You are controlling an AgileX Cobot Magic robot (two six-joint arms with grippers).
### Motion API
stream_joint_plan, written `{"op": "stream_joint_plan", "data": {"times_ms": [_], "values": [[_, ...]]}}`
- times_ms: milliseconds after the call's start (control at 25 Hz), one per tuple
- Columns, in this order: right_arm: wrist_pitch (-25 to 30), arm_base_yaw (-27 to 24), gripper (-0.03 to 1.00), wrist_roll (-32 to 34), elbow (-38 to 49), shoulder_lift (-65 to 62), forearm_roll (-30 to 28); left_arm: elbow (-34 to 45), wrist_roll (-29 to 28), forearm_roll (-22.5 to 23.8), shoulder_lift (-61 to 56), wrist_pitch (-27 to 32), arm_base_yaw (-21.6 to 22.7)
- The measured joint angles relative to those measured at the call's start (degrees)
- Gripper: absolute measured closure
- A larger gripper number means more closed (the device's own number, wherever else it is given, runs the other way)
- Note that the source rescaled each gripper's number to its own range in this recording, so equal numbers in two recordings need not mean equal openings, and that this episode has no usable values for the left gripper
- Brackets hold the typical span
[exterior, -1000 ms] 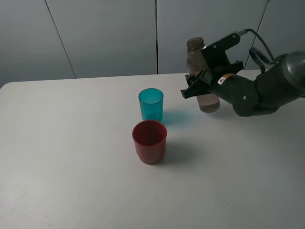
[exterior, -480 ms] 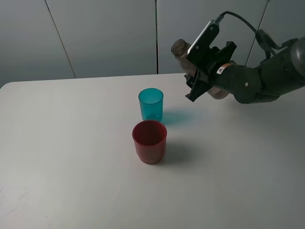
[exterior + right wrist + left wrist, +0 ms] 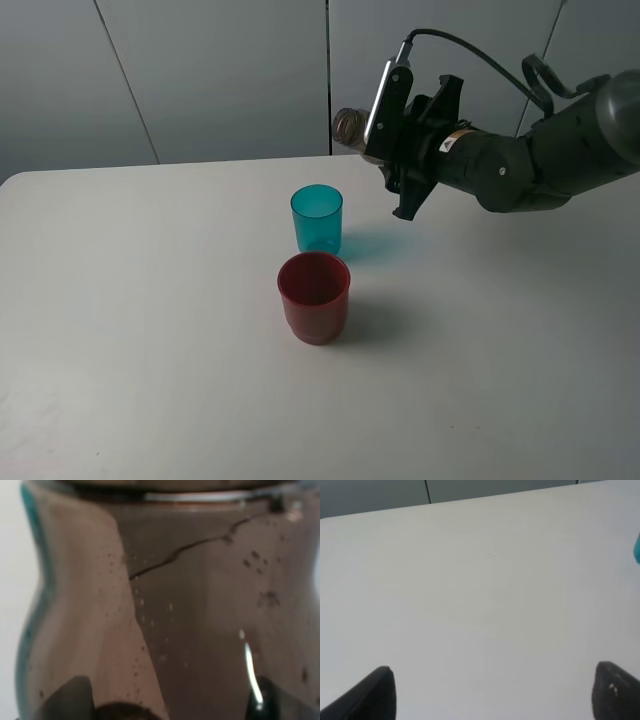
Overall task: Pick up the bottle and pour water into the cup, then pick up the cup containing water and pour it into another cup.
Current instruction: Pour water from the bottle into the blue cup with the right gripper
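My right gripper point(image 3: 395, 150) is shut on the smoky grey-brown bottle point(image 3: 352, 128) and holds it in the air, tipped almost level, its open neck pointing left above and to the right of the teal cup point(image 3: 317, 218). The bottle point(image 3: 165, 600) fills the right wrist view, with the fingertips point(image 3: 70, 697) dark against it. The red cup point(image 3: 314, 296) stands upright just in front of the teal cup. My left gripper point(image 3: 492, 692) is open over bare table, and a sliver of the teal cup point(image 3: 637, 547) shows at that view's edge. The left arm is out of the high view.
The white table point(image 3: 150, 330) spreads wide around the two cups. Grey wall panels point(image 3: 220, 70) stand behind its far edge. The right arm's dark body point(image 3: 540, 165) hangs over the table's back right part.
My right gripper has lifted the bottle off the table, carried it left toward the teal cup and tipped it from upright to almost level. The cups have not moved.
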Motion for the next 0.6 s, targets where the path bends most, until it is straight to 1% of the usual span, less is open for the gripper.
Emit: {"op": "stream_joint_plan", "data": {"times_ms": [160, 320, 600], "values": [[0.33, 1.71, 0.96, -7.55, -1.36, 0.63, 3.55, 0.0, 0.0, 0.0, 0.0, 0.0, 0.0], [0.33, 1.76, 0.96, -14.85, -3.17, 2.68, 6.94, 0.0, 0.0, 0.0, 0.0, 0.0, 0.0], [0.14, 1.76, 0.96, -21.47, -3.38, 5.17, 8.19, 0.0, 0.0, 0.0, 0.0, 0.0, 0.0]]}}
